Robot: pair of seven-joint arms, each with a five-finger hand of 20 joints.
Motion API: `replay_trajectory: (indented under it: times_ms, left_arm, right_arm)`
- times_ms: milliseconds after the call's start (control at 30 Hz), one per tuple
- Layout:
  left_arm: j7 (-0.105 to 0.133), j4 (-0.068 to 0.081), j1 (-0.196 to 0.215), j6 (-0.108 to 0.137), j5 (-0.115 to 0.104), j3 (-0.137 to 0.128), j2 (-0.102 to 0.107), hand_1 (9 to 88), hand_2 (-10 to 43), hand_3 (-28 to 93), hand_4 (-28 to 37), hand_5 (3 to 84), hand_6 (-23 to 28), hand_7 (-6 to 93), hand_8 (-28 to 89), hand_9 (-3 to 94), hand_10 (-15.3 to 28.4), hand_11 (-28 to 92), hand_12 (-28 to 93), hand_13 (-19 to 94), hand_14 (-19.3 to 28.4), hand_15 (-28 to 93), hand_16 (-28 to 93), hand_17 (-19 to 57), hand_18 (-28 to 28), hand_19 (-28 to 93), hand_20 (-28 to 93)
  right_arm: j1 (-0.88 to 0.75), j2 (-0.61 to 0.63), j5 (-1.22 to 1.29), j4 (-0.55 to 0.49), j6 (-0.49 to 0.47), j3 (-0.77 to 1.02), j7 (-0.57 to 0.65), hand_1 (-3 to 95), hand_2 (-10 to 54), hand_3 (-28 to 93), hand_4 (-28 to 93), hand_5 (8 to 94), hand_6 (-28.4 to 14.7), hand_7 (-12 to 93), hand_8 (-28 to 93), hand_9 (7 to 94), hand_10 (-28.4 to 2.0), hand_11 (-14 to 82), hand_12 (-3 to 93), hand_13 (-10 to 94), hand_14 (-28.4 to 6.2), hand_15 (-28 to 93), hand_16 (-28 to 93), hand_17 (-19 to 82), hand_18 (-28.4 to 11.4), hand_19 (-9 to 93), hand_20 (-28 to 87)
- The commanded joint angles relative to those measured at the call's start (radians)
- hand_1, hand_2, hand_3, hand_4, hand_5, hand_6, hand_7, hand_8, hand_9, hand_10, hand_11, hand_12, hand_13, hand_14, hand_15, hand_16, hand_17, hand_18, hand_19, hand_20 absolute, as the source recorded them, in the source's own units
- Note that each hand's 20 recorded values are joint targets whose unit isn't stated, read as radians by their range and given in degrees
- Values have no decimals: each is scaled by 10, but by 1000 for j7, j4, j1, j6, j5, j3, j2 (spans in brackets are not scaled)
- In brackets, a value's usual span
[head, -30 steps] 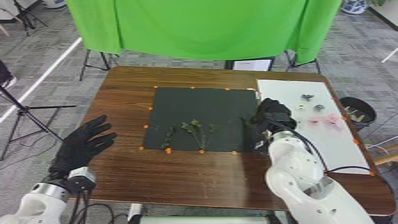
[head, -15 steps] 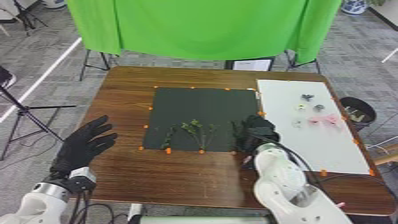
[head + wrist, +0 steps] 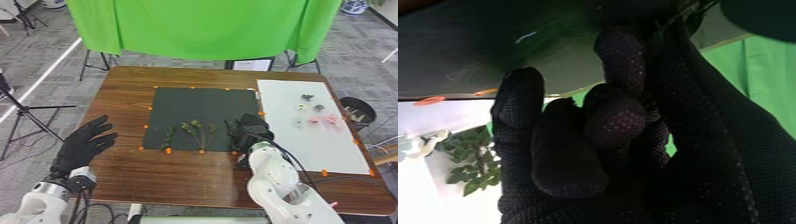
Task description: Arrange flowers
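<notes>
The right hand (image 3: 252, 125) pinches a green sprig (image 3: 690, 10) at the dark mat (image 3: 204, 102)'s right edge. The left hand (image 3: 82, 144)'s fingers are spread.

Both arms are glossy white with rounded, bulging shells, the left arm (image 3: 37, 206) having a metallic grey ring (image 3: 53, 189) near its wrist and the right arm (image 3: 275, 172) a black cable (image 3: 287, 150) along it. Black fabric gloves cover the left hand (image 3: 82, 144) and right hand (image 3: 664, 200), the latter's fine mesh weave flecked with tiny pale and pinkish specks over the fingers (image 3: 616, 122). More black cables (image 3: 81, 201) hang beside a squarish white housing (image 3: 83, 173) on the left wrist.
</notes>
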Motion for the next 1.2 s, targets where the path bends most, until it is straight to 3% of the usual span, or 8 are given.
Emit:
replay_trajectory:
  times_ms: [33, 600, 633, 700, 733, 800, 1000, 1200]
  left_arm:
    - [-5, 5, 3, -8, -1, 3, -5, 254, -35, 724, -283, 305, 58, 221, -120, 254, 135, 286, 147, 232, 179, 422, -48, -75, 224, 470, 56]
    - [-8, 4, 5, -11, 0, -1, -6, 255, -35, 722, -282, 305, 57, 221, -121, 254, 135, 287, 146, 231, 179, 421, -48, -75, 224, 470, 57]
    - [-25, 4, 0, -24, 15, -11, -27, 255, -35, 722, -283, 304, 57, 222, -121, 254, 135, 287, 146, 231, 179, 422, -47, -75, 224, 470, 57]
    - [-21, 3, 3, -21, 12, -9, -23, 255, -34, 722, -282, 305, 57, 222, -121, 254, 135, 287, 146, 231, 179, 422, -47, -75, 224, 470, 57]
    - [-8, 2, 8, -10, 1, -2, -6, 255, -34, 722, -282, 305, 57, 222, -121, 254, 134, 287, 146, 232, 179, 422, -47, -75, 224, 470, 57]
    - [-12, 1, 11, -12, 5, -6, -14, 255, -35, 723, -282, 305, 58, 222, -121, 254, 134, 286, 146, 232, 179, 422, -47, -75, 224, 470, 57]
    - [-6, 1, 13, -11, 0, -2, -4, 255, -35, 723, -283, 305, 58, 221, -121, 254, 134, 286, 146, 232, 179, 421, -48, -75, 224, 470, 57]
    - [-11, 0, 15, -15, 3, -6, -6, 255, -34, 722, -282, 305, 58, 221, -121, 254, 134, 285, 147, 232, 178, 421, -47, -76, 225, 470, 57]
  right_arm:
    - [-27, -16, -5, 16, -10, -15, 1, 423, -95, 854, -179, 719, -14, 536, 235, 820, -87, 665, 444, 789, -71, 897, 329, 359, -181, 836, 352]
    - [-51, -20, 1, 7, -66, 13, 18, 380, -95, 828, -220, 714, 0, 524, 206, 812, -94, 653, 453, 778, -78, 887, 336, 350, -185, 836, 348]
    - [-51, -19, -2, 6, -67, 14, 20, 374, -95, 825, -223, 713, 0, 523, 206, 811, -94, 653, 453, 778, -78, 887, 337, 348, -185, 835, 348]
    - [-52, -18, 2, 0, -74, 17, 23, 365, -95, 820, -228, 713, 0, 522, 205, 811, -95, 652, 454, 777, -79, 887, 337, 346, -185, 834, 348]
    - [-54, -18, 4, -4, -79, 19, 24, 362, -95, 820, -229, 713, 0, 522, 205, 810, -95, 651, 455, 777, -78, 887, 337, 346, -186, 834, 348]
    - [-56, -18, 3, -7, -78, 23, 20, 352, -95, 816, -234, 712, 0, 520, 204, 809, -96, 650, 455, 776, -79, 886, 337, 345, -186, 834, 348]
    - [-61, -12, 24, -23, -75, 40, 21, 311, -95, 820, -253, 709, -4, 498, 189, 803, -101, 645, 458, 770, -82, 884, 337, 340, -188, 832, 349]
    - [-56, 1, 6, -32, -58, 49, 16, 275, -95, 827, -267, 706, -8, 493, 94, 794, -104, 641, 461, 762, -85, 881, 337, 333, -191, 827, 352]
